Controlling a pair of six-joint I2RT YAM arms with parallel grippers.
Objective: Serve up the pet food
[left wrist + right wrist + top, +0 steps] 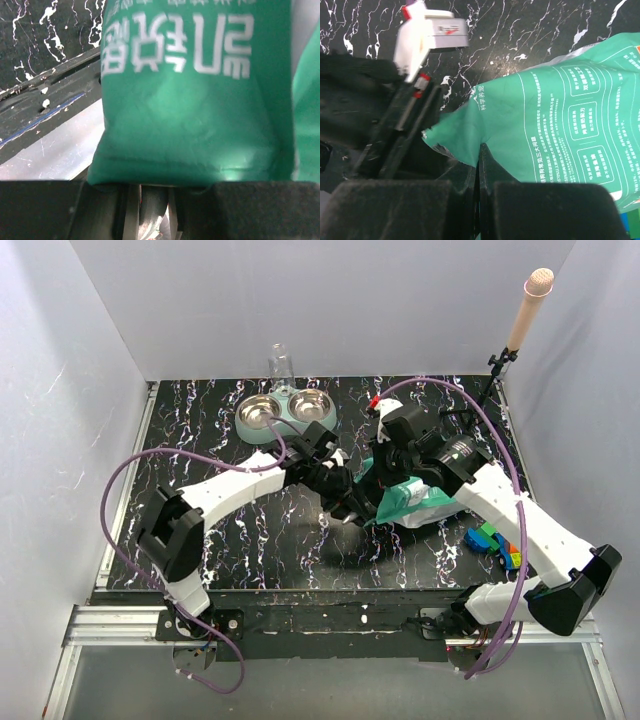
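The pet food itself is hidden inside its teal-and-white bag, which lies right of the table's centre. Between the two arms the bag's left end is lifted. My left gripper meets that end from the left. In the left wrist view the bag fills the frame, and its lower edge passes in front of the left gripper, which holds something thin. My right gripper comes from the right. In the right wrist view the right gripper pinches the ragged edge of the bag.
A mint-green double steel bowl stands at the back, with a clear cup behind it. A white and grey part of my left arm, with red marks, is near the bag's open end. Coloured blocks sit at the right, beside a microphone stand.
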